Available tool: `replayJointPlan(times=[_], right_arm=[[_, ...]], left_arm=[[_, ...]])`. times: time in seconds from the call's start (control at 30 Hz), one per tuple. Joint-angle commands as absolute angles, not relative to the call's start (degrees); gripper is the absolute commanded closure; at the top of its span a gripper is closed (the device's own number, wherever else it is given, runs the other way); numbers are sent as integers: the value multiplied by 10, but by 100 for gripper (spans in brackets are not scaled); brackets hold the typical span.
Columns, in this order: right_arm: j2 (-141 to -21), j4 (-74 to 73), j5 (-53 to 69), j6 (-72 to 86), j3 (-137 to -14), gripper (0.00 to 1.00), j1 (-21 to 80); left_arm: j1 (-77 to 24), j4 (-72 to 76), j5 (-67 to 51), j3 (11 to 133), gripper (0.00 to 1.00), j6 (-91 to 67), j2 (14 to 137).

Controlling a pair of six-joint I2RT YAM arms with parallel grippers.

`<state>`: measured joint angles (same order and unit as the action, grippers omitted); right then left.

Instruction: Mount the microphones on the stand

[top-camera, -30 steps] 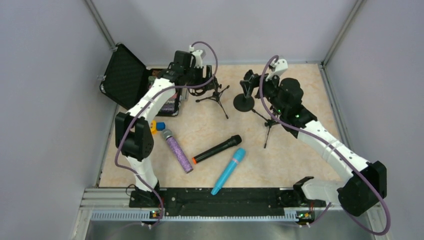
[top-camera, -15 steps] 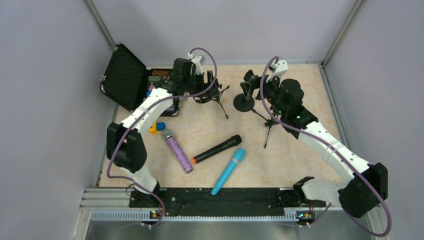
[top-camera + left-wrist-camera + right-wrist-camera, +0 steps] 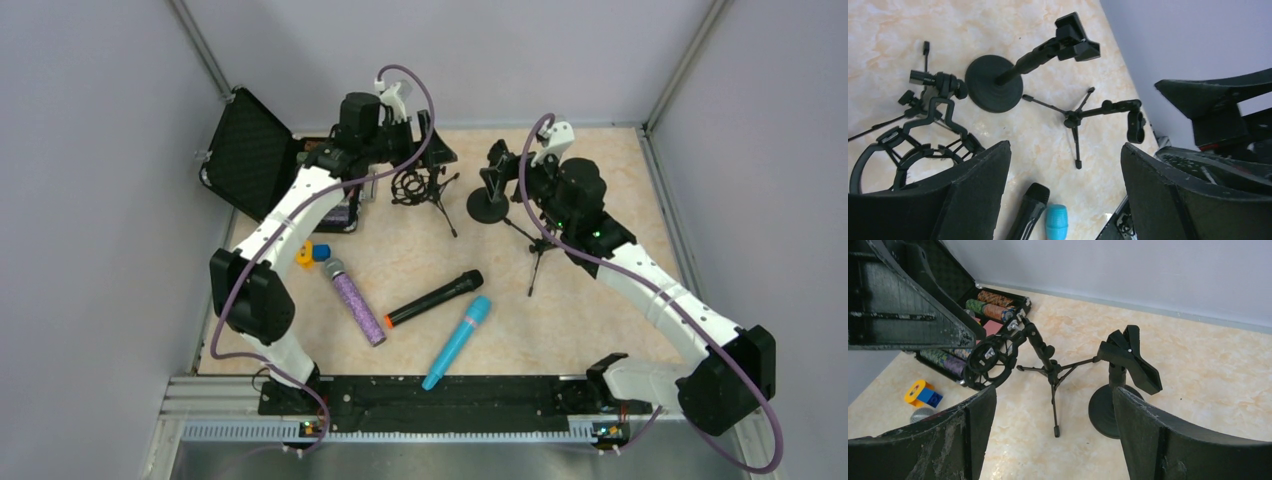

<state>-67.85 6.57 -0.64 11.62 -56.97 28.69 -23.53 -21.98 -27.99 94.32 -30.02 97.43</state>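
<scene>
The left pincer (image 3: pixel 1065 147) is hanging wide open near the middle of the far edge, gripping nothing. In its wrist view, a tripod stand with a ring-shaped shock mount (image 3: pixel 425 188) is showing just beside one finger; whether they are touching cannot be told.

The right pincer (image 3: pixel 1053 392) is also gaping wide and empty, pointing toward the far edge from right of centre. A round-base stand with a clamp head (image 3: pixel 488 205) is standing upright just beyond its fingers. A second tripod stand, carrying a small clip (image 3: pixel 540 250), is sitting a little nearer the near edge, under the right arm. That is making three stands in all, and each holder is sitting empty.

Three microphones are lying flat on the tabletop (image 3: pixel 600 310) toward the near edge, left of centre, well apart from the stands. The glittery purple microphone (image 3: pixel 355 300) is lying with its silver mesh head toward the left edge. The black microphone with the orange end (image 3: pixel 435 298) is lying beside it, and the light blue microphone (image 3: pixel 458 342) is lying closest to the near edge.

One open black case (image 3: pixel 250 150) is sitting at the far left corner, holding rolls of patterned discs (image 3: pixel 993 300). Two small blocks, one yellow and one blue (image 3: pixel 312 253), are resting near the left edge, just beside the purple microphone's head.
</scene>
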Motion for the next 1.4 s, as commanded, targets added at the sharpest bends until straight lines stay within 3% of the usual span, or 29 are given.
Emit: replayJointPlan(times=[0.0, 0.47, 1.37], right_arm=[[-668, 62, 18, 110, -591, 15, 286], [-688, 49, 55, 128, -596, 13, 285], [-716, 45, 76, 143, -602, 12, 286]], left_arm=[[-213, -134, -341, 933, 15, -350, 959], [-101, -120, -340, 830, 15, -378, 944], [-141, -85, -360, 749, 16, -374, 943]])
